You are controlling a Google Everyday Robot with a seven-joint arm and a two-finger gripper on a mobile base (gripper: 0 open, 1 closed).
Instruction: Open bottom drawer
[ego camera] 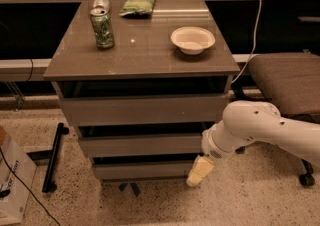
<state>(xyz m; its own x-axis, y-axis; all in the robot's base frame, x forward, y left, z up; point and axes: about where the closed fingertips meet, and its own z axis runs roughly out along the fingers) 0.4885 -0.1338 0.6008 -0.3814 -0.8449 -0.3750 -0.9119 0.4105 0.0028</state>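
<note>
The bottom drawer is the lowest and shortest of three grey-taupe fronts in the cabinet, with a dark gap above it. My gripper, cream-coloured, hangs from the white arm that reaches in from the right. It sits low, at the right end of the bottom drawer's front, close to the floor. I cannot tell whether it touches the panel.
On the cabinet top stand a green can, a green bag and a white bowl. A brown chair stands to the right. A black stand and a cardboard box are on the floor at left.
</note>
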